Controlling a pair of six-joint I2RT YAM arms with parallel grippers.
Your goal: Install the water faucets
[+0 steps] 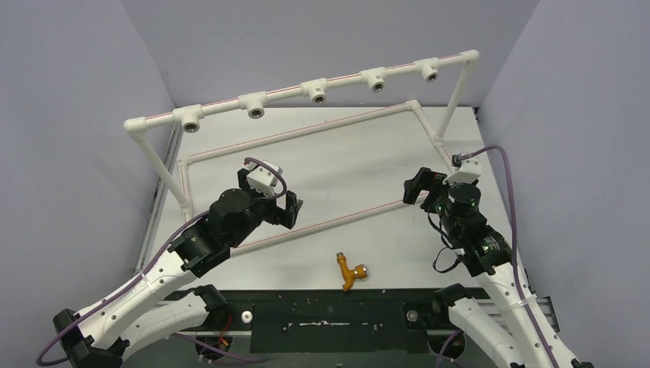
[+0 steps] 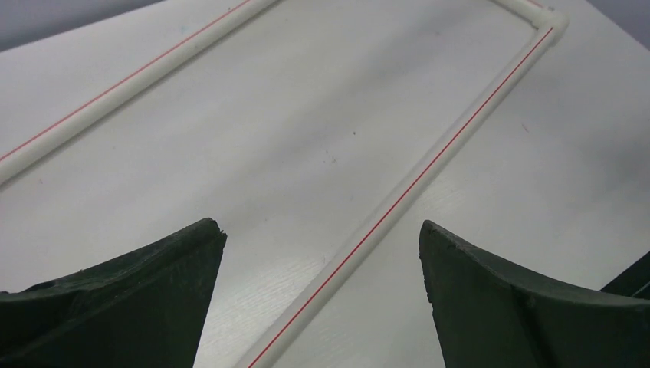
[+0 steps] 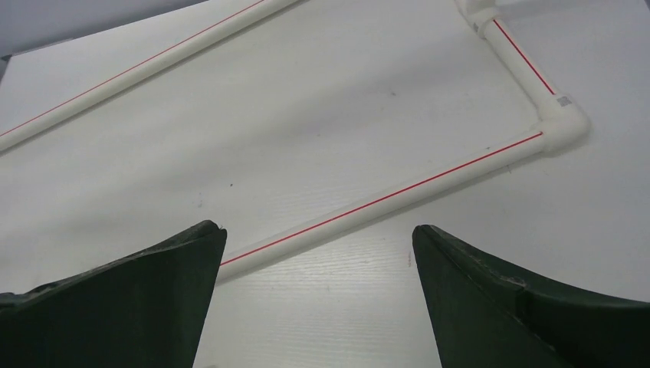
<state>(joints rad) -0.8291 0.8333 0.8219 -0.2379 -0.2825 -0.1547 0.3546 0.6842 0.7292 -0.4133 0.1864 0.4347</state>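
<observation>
— Where is the brass faucet (image 1: 350,271)?

— It lies on its side on the white table (image 1: 345,176), close to the near edge, between the two arm bases. It sits just in front of the low white pipe (image 1: 322,225) that runs across the table. Nothing touches it.

— And the left gripper (image 1: 267,198)?

— Its jaws stand wide apart with nothing between them. It hangs over the left part of that low pipe, well apart from the faucet. In the left wrist view the red-striped pipe passes under the gap between the dark fingers (image 2: 153,291).

— The right gripper (image 1: 424,191)?

— Also spread wide and empty, above the right end of the low pipe, near its corner elbow (image 3: 563,126). The faucet shows in neither wrist view.

— What stands behind?

— A raised pipe rail (image 1: 345,81) on white posts crosses the back of the table. It carries five tee sockets (image 1: 317,90), their openings facing the arms. All five are bare.
</observation>
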